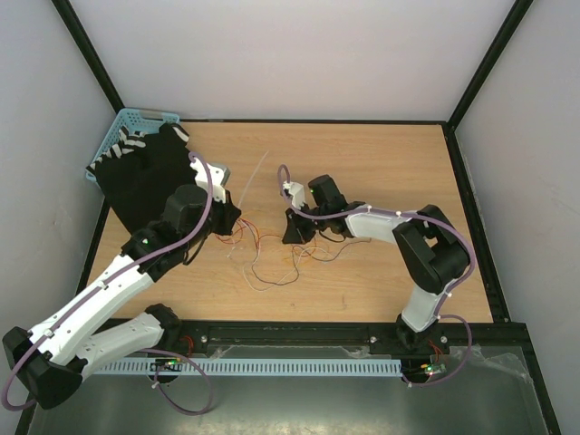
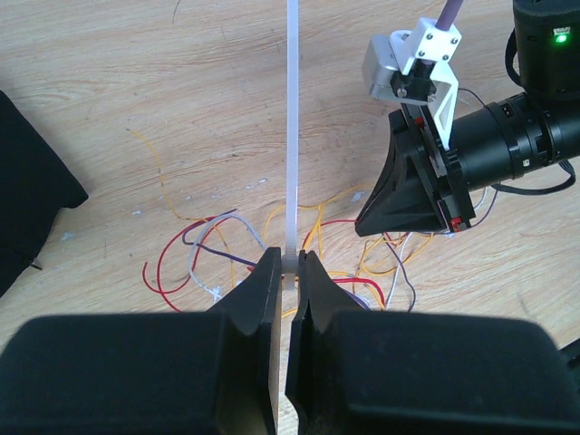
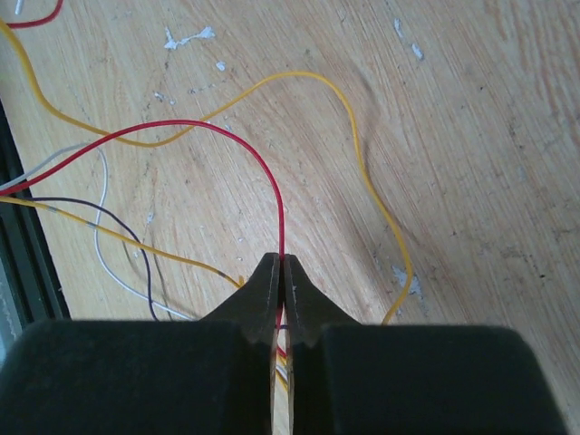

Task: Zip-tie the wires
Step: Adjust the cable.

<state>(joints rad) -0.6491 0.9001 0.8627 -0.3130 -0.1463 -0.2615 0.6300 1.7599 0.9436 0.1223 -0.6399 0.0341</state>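
Observation:
The wires (image 1: 272, 265) lie in a loose tangle of red, orange, white and dark strands on the wooden table between the two arms. My left gripper (image 2: 290, 259) is shut on one end of the zip tie (image 2: 292, 118), a pale straight strip pointing away from the jaws over the wires (image 2: 204, 249). In the top view the zip tie (image 1: 256, 175) slants up from the left gripper (image 1: 228, 220). My right gripper (image 3: 282, 261) is shut on a red wire (image 3: 231, 136), with other strands inside the jaws. It sits low over the tangle (image 1: 295, 234).
A black cloth (image 1: 145, 177) lies at the back left, partly over a blue basket (image 1: 122, 136). The right gripper's fingers (image 2: 408, 186) show in the left wrist view, right of the zip tie. A black rail (image 1: 299, 333) runs along the near edge.

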